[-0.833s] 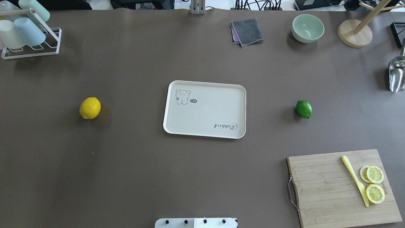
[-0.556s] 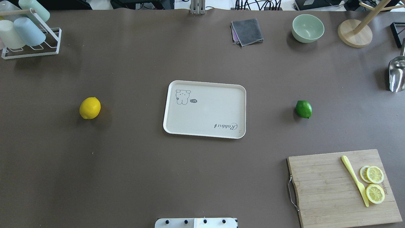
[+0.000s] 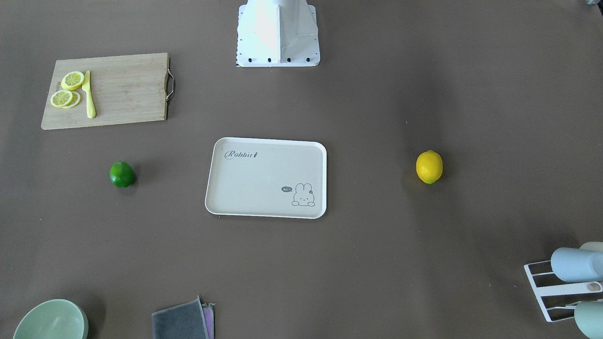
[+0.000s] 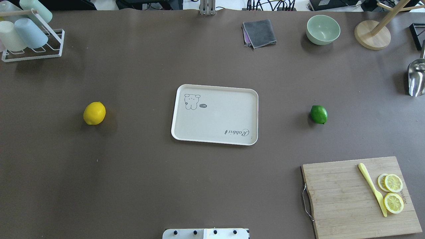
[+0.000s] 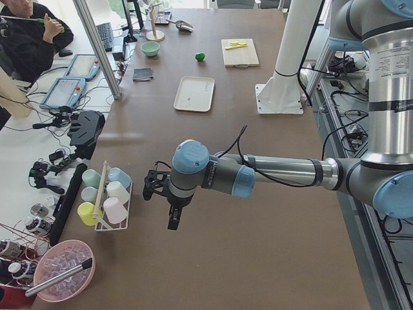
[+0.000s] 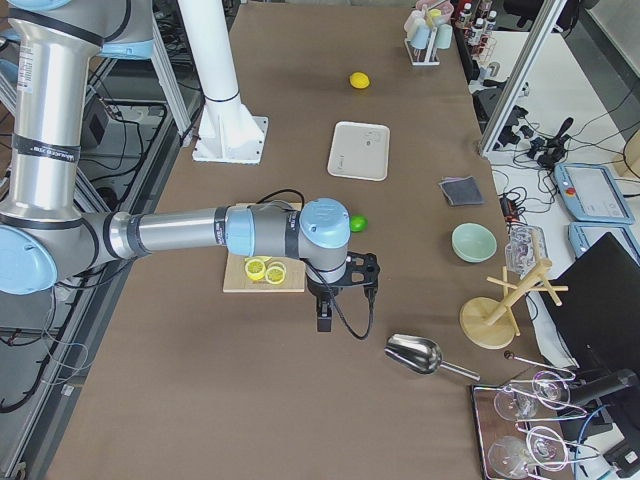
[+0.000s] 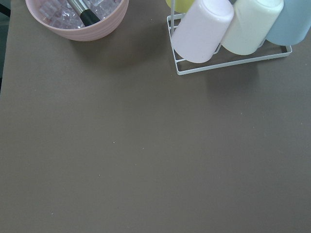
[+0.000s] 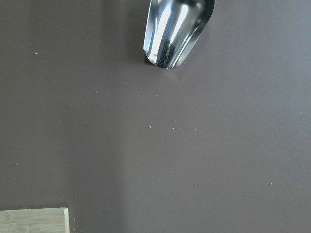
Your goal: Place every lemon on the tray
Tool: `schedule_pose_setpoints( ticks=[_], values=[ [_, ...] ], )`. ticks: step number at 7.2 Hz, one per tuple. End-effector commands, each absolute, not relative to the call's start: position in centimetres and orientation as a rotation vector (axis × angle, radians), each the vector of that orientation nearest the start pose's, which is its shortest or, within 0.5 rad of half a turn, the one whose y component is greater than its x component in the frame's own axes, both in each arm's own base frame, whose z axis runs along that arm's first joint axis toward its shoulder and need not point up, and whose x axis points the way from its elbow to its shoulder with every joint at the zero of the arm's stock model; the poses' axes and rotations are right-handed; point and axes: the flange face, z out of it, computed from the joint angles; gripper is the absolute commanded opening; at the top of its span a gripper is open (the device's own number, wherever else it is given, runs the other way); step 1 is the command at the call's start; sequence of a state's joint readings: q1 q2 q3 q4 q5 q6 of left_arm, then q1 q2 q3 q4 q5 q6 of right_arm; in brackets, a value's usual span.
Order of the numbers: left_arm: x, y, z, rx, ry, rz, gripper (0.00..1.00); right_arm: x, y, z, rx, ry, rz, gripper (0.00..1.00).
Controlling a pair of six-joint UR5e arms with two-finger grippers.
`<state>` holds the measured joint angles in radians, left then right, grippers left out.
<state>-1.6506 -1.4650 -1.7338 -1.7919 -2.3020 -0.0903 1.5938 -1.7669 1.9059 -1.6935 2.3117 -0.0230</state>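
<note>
The bright yellow lemon (image 4: 94, 113) lies on the brown table left of the tray (image 4: 215, 114). The dark green lemon (image 4: 318, 114) lies to the tray's right. The cream tray with the "Rabbit" script is empty at the table's middle. Neither gripper shows in the overhead or front view. In the exterior left view my left gripper (image 5: 169, 206) hangs over the table's left end near the cup rack, far from the yellow lemon. In the exterior right view my right gripper (image 6: 340, 295) hangs beside the cutting board, near the green lemon (image 6: 356, 223). I cannot tell whether either is open or shut.
A wooden cutting board (image 4: 345, 199) with lemon slices (image 4: 393, 183) and a yellow knife (image 4: 372, 189) sits at the front right. A cup rack (image 4: 30, 36), grey cloth (image 4: 259, 33), green bowl (image 4: 323, 29), wooden stand (image 4: 372, 35) and metal scoop (image 4: 416, 78) line the far edge and right end.
</note>
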Motion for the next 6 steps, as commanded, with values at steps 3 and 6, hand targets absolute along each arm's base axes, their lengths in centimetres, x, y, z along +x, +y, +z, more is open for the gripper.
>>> schedule_pose_setpoints(
  ticks=[3, 6],
  values=[
    [-10.28, -45.69, 60.69, 0.261, 0.728, -0.059, 0.98, 7.46, -40.54, 59.67, 0.034, -0.751, -0.012, 1.0],
    [-10.34, -45.59, 60.99, 0.255, 0.728, -0.062, 0.98, 7.48, -40.82, 59.19, 0.048, -0.749, -0.021, 1.0]
  ],
)
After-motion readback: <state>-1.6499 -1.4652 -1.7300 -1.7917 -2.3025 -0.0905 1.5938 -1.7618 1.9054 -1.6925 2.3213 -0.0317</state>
